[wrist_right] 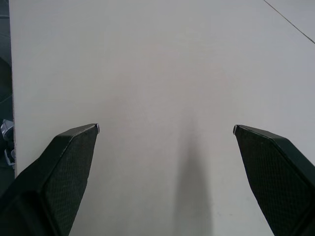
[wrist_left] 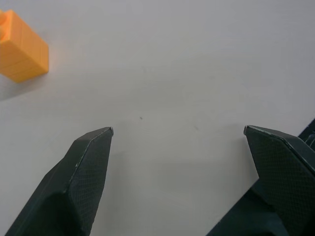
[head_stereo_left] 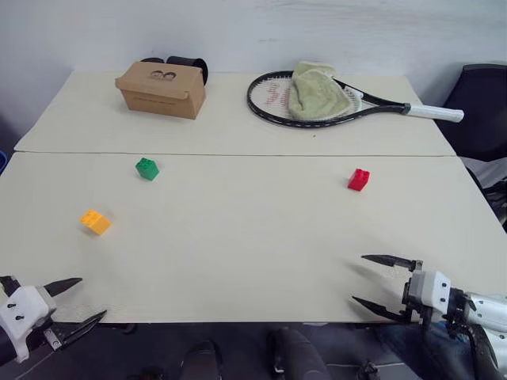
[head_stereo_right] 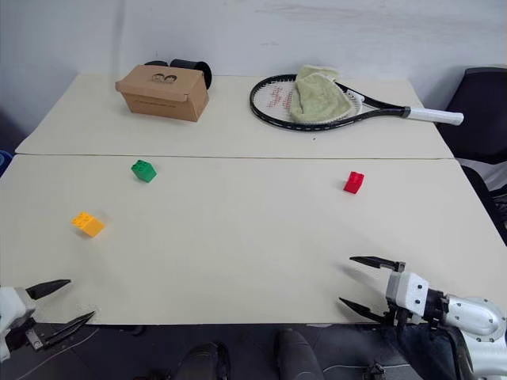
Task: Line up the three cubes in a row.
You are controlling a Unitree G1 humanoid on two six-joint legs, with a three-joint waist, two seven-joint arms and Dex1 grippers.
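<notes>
Table (head_stereo_left: 253, 261) with cubes (head_stereo_left: 146, 169), racket (head_stereo_left: 317, 107), box (head_stereo_left: 162, 89)

- A small red studded plastic brick (head_stereo_left: 358, 179) is showing bright red at centre right.
- A small green studded plastic brick (head_stereo_left: 146, 169) is showing deep green at centre left.
- A small yellow-orange studded plastic brick (head_stereo_left: 95, 222) is glowing yellow-orange at left.
- A brown cardboard box (head_stereo_left: 162, 89) is sitting plain brown at upper left.
- A pale green towel (head_stereo_left: 315, 93) is lying over a black-framed, white-handled racket (head_stereo_left: 348, 103).
- The cream table (head_stereo_left: 238, 229) is looking unpatterned.
</notes>
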